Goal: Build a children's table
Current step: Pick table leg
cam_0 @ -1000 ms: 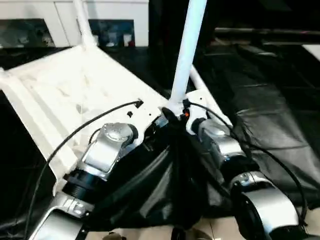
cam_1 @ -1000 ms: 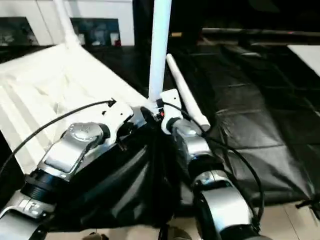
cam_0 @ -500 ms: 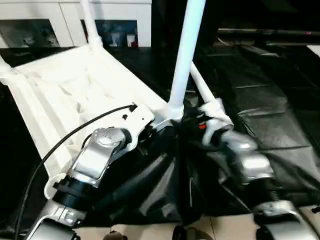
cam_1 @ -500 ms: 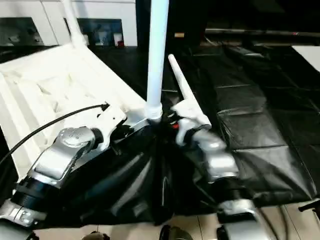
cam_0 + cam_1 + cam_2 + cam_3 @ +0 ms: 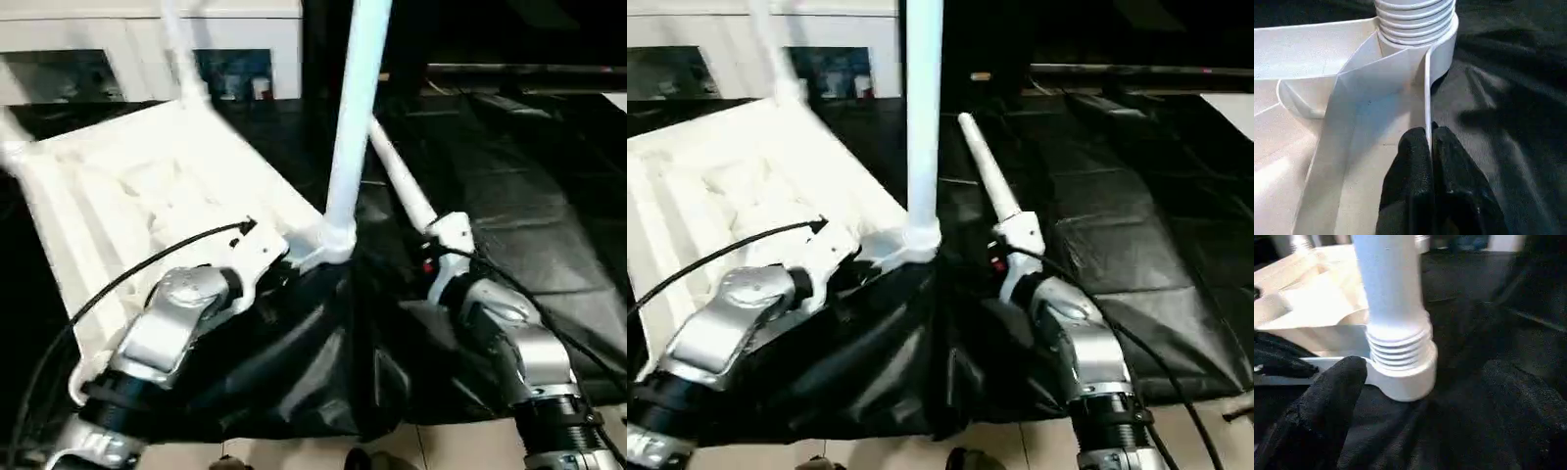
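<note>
The children's table lies upside down; its white top [image 5: 147,186] rests on a black sheet. One white leg [image 5: 355,108] stands upright in the near corner socket [image 5: 1405,377], its threads showing above the collar. Another leg [image 5: 183,54] rises at the far corner. A loose leg [image 5: 400,184] lies on the sheet beside the top. My left gripper [image 5: 1429,142] is shut on the top's thin rim just below that socket. My right gripper [image 5: 1427,374] is open, a black finger [image 5: 1327,396] on each side of the socket, close to it but apart.
A white cabinet [image 5: 98,59] with glass-fronted compartments stands at the back left. The crumpled black sheet [image 5: 529,176] covers the work surface to the right. Pale floor [image 5: 441,446] shows at the near edge.
My right arm has drawn back to the right, away from the standing leg's base. The left gripper keeps its hold on the rim. The view has shifted a little.
</note>
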Robot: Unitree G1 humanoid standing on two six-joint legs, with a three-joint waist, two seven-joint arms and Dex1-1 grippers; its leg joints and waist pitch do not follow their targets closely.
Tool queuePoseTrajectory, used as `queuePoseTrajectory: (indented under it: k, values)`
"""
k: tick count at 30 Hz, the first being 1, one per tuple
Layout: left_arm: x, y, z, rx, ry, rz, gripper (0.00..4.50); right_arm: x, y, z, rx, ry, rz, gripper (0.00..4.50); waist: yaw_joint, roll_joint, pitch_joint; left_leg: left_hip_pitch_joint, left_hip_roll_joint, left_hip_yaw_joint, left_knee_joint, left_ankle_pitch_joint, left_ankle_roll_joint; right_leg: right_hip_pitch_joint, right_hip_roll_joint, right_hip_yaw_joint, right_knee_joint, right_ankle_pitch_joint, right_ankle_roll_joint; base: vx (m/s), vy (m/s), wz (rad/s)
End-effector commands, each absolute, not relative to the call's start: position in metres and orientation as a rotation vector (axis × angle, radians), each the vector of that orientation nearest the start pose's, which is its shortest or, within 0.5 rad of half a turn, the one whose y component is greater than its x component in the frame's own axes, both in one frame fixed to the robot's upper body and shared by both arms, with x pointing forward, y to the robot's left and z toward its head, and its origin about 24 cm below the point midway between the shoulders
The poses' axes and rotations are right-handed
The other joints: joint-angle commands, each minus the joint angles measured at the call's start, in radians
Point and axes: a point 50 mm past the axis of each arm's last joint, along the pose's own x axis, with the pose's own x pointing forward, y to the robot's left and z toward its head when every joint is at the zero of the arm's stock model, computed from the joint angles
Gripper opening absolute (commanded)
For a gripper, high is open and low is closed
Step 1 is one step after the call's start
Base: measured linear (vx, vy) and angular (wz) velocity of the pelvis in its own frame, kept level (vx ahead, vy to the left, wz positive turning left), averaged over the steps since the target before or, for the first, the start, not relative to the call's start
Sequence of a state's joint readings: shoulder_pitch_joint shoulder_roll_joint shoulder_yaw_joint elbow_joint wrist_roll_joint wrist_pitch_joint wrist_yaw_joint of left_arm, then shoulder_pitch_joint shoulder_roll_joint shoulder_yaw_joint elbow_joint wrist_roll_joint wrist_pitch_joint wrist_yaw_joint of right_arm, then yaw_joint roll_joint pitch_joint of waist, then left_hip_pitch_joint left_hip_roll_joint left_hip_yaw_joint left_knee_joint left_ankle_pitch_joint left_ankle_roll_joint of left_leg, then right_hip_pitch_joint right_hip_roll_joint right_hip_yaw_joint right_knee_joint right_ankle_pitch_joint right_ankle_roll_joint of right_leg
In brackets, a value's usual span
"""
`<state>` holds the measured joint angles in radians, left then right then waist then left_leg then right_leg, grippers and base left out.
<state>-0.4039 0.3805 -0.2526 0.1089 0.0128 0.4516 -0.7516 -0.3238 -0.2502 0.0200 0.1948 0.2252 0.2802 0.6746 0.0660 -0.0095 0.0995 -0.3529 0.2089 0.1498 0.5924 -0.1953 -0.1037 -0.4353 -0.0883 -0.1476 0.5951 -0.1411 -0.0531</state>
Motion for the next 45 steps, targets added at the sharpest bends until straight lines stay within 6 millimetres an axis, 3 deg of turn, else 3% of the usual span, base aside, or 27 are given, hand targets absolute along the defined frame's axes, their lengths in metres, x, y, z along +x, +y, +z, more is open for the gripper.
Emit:
queuePoseTrajectory:
  k: [1,9,11,14,20,28,33,36,39,43,45]
  values:
    - [0.297,0.119,0.085,0.421,0.253,-1.011,0.00,0.303,-0.147,0.077,-0.020,0.143,0.777,4.39,0.010,0.003,-0.106,-0.005,0.011,0.011,-0.052,-0.079,0.094,0.084,-0.050,0.063,-0.075,-0.300,-0.098,0.000,0.000,0.00]
    - [0.287,0.119,0.076,0.527,0.302,-1.222,0.00,0.307,-0.142,0.074,-0.151,0.201,0.963,4.39,0.029,0.002,-0.106,-0.001,0.016,0.014,-0.053,-0.097,0.077,0.084,-0.053,0.070,-0.063,-0.255,-0.141,0.000,0.000,0.00]
    - [0.288,0.120,0.076,0.539,0.304,-1.234,0.00,0.307,-0.140,0.074,-0.167,0.212,0.999,4.39,0.032,0.001,-0.106,0.002,0.017,0.015,-0.053,-0.118,0.071,0.083,-0.054,0.071,-0.067,-0.276,-0.139,0.000,0.000,0.00]
    - [0.290,0.122,0.076,0.556,0.310,-1.242,0.00,0.309,-0.138,0.072,-0.224,0.225,1.044,4.39,0.032,-0.004,-0.106,-0.002,0.016,0.014,-0.054,-0.120,0.061,0.085,-0.053,0.075,-0.062,-0.285,-0.135,0.000,0.000,0.00]
    - [0.293,0.125,0.077,0.566,0.309,-1.244,0.00,0.313,-0.137,0.071,-0.265,0.227,1.064,3.84,0.026,-0.007,-0.104,-0.003,0.011,0.016,-0.054,-0.151,0.051,0.084,-0.052,0.079,-0.073,-0.373,-0.096,0.000,0.000,0.00]
    - [0.296,0.129,0.075,0.566,0.313,-1.227,0.00,0.315,-0.138,0.066,-0.279,0.233,1.075,3.15,0.024,-0.010,-0.106,-0.007,0.010,0.016,-0.053,-0.146,0.054,0.083,-0.050,0.078,-0.073,-0.382,-0.085,0.000,0.000,0.00]
    - [0.304,0.129,0.075,0.528,0.320,-1.126,0.00,0.318,-0.137,0.059,-0.206,0.244,0.992,2.80,0.020,-0.011,-0.102,-0.004,0.009,0.017,-0.053,-0.170,0.048,0.079,-0.050,0.075,-0.082,-0.433,-0.072,0.000,0.000,0.00]
    - [0.318,0.120,0.079,0.463,0.302,-0.983,0.00,0.324,-0.135,0.042,-0.090,0.292,0.822,2.76,0.017,-0.011,-0.100,0.002,0.003,0.015,-0.051,-0.201,0.035,0.077,-0.051,0.065,-0.100,-0.533,-0.033,0.000,0.000,0.00]
    - [0.326,0.116,0.080,0.440,0.300,-0.902,0.00,0.326,-0.131,0.033,-0.035,0.320,0.734,2.74,0.011,-0.011,-0.099,0.007,0.000,0.014,-0.049,-0.217,0.032,0.076,-0.052,0.055,-0.112,-0.566,-0.021,0.000,0.000,0.00]
    - [0.341,0.104,0.078,0.367,0.305,-0.701,0.00,0.333,-0.111,0.015,0.026,0.383,0.535,2.74,0.005,-0.004,-0.103,0.007,0.001,0.010,-0.050,-0.233,0.028,0.078,-0.053,0.046,-0.117,-0.573,-0.005,0.000,0.000,0.00]
    - [0.342,0.096,0.077,0.356,0.304,-0.669,0.00,0.334,-0.095,0.012,0.016,0.406,0.518,2.74,-0.005,0.000,-0.103,0.009,0.002,0.008,-0.051,-0.256,0.033,0.078,-0.052,0.040,-0.121,-0.565,-0.004,0.000,0.000,0.00]
